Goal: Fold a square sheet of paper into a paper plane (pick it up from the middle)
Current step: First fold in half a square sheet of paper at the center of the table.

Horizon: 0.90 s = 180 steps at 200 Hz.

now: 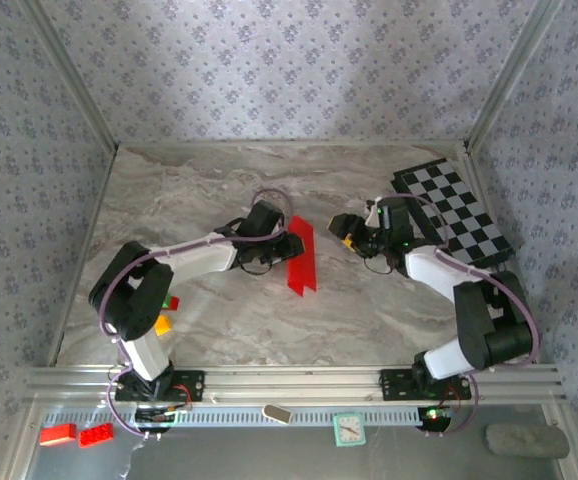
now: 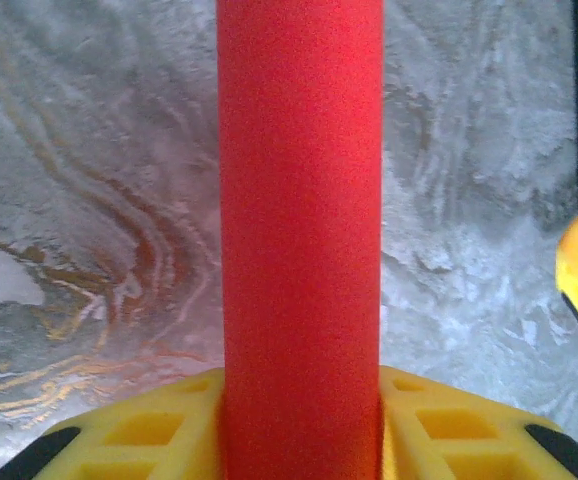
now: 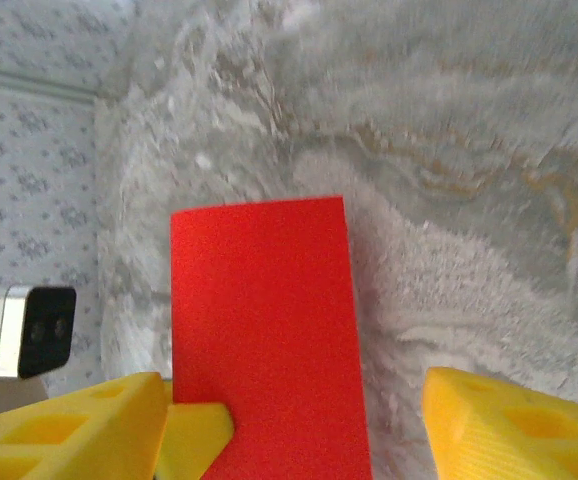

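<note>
The square sheet of paper (image 1: 302,256) is folded into a narrow bright red strip and stands on edge above the marble table (image 1: 219,190). My left gripper (image 1: 290,245) is shut on it from the left. In the left wrist view both yellow fingers (image 2: 159,430) press against the sides of the red strip (image 2: 299,220). My right gripper (image 1: 345,230) hangs just right of the paper, jaws open. In the right wrist view the red paper (image 3: 264,330) lies ahead of its fingers, close to the left finger (image 3: 79,425), with a wide gap to the right finger (image 3: 509,420).
A black-and-white checkered board (image 1: 459,212) lies at the back right. Small red and yellow bricks (image 1: 166,315) sit by the left arm's base, and more red bricks (image 1: 74,434) lie below the rail. Tall patterned walls enclose the table.
</note>
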Each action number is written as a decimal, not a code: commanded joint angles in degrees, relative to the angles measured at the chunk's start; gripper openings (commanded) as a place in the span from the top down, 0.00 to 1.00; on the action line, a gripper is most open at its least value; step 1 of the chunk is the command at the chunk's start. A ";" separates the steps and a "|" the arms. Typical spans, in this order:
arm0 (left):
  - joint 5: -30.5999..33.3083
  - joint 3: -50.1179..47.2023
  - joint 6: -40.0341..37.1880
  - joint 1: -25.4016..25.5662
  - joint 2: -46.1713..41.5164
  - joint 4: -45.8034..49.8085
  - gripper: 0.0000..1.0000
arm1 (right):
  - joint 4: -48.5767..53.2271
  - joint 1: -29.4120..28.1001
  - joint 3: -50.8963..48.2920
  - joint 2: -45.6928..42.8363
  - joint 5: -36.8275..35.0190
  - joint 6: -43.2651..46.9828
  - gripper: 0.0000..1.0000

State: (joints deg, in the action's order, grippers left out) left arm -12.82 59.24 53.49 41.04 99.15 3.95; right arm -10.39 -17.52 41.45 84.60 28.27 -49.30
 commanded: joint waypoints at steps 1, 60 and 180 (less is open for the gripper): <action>2.13 -2.22 1.65 -0.69 1.12 -3.16 0.63 | -1.25 -2.06 1.17 3.47 3.07 -0.93 0.36; 3.78 -5.56 2.46 -1.19 1.79 -2.21 0.64 | -0.56 -7.62 5.92 12.71 5.30 -1.54 0.59; 4.64 -5.44 2.05 -1.15 2.40 -0.13 0.65 | 12.31 -12.85 14.96 23.45 1.19 1.84 0.82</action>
State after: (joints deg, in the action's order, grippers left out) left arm -9.37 53.69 55.61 40.12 101.30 2.79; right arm -2.22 -29.91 54.61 106.26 30.61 -48.53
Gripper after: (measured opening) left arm 0.349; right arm 0.190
